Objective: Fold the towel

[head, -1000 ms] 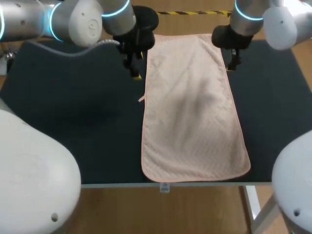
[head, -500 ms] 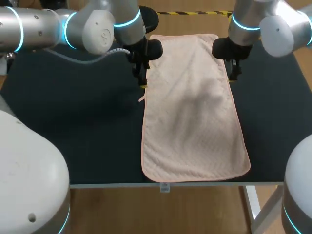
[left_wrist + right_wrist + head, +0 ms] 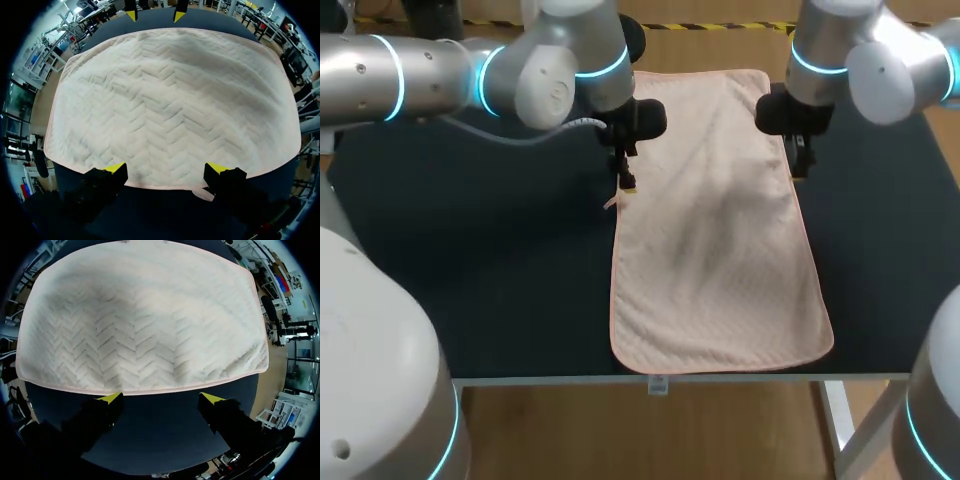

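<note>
Towel flat, fully spread at frame centre; no fold made. Left gripper at its left edge, right gripper at right edge. Both pincers open, holding nothing. Whole fold remains.

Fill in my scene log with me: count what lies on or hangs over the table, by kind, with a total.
Towel: 1
Grippers: 2 (left gripper, right gripper, both open)
Total: 3
</note>
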You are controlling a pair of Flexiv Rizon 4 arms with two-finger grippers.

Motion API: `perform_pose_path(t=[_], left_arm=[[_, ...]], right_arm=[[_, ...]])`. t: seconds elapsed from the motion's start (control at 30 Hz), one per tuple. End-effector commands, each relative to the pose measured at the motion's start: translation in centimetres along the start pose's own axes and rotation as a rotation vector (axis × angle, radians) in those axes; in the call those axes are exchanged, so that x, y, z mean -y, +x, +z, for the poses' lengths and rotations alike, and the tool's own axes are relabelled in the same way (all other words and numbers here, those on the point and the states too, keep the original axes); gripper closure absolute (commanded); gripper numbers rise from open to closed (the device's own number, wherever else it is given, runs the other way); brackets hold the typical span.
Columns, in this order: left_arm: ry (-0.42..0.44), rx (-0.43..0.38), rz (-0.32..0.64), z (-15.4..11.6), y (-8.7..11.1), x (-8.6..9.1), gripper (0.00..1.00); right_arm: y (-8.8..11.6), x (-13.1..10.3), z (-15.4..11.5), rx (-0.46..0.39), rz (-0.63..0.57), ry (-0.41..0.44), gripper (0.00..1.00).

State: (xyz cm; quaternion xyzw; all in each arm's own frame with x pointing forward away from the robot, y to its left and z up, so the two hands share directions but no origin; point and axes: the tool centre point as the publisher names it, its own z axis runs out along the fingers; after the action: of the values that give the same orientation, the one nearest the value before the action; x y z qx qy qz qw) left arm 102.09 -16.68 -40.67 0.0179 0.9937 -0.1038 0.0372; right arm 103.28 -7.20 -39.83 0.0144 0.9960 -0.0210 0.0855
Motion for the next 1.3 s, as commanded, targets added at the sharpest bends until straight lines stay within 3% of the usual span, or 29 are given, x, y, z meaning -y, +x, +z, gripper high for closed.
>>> perform_pose_path(t=[0.03, 0.37, 0.77, 1.3], left_arm=[[-0.01, -0.011, 0.001, 0.9, -0.7, 0.6, 0.0], [-0.059, -0.032, -0.017, 1.7, -1.5, -0.2, 0.0], [-0.087, -0.031, -0.066, 1.6, -2.0, -1.5, 0.0], [-0.121, -0.046, -0.092, 2.3, -1.0, -2.8, 0.0]], right_arm=[[-0.5, -0.1, 1.4, -0.02, -0.003, 0.006, 0.0], [-0.7, -0.6, 2.9, -0.032, 0.013, -0.071, 0.0], [-1.7, -1.3, 2.8, -0.051, -0.052, -0.068, 0.0], [-0.7, -1.5, 3.6, -0.132, -0.04, -0.102, 0.0]])
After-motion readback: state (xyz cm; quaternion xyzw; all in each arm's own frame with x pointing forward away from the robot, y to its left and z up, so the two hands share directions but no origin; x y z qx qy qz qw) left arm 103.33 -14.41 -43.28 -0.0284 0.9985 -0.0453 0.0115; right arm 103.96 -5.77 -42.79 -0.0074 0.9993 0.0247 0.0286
